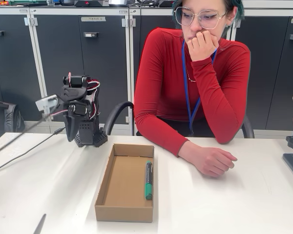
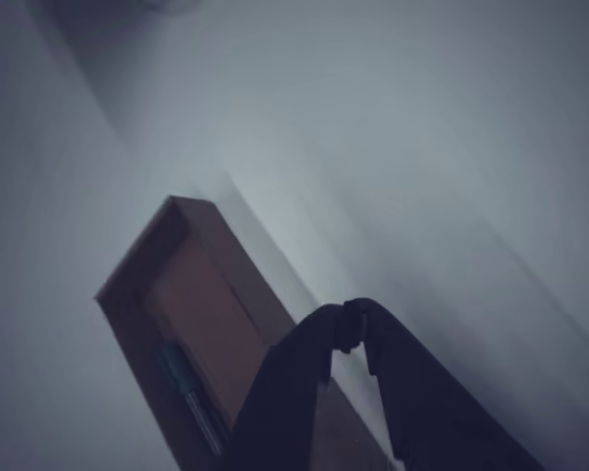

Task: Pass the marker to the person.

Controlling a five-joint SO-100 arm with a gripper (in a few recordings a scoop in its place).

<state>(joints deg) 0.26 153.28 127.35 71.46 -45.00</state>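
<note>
The marker [image 1: 149, 180] lay inside the cardboard box [image 1: 110, 187] along its right wall, at the lower centre of the fixed view. The gripper [image 2: 353, 332] was above the box, its jaws pressed together on nothing. The person [image 1: 195, 87] sat behind the desk [image 1: 234, 204], one hand [image 1: 212, 161] resting on it.

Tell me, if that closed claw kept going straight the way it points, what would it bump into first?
Probably the bare white table, just beyond the cardboard box. The gripper tips sit past the box's wall, though depth is unclear.
</note>
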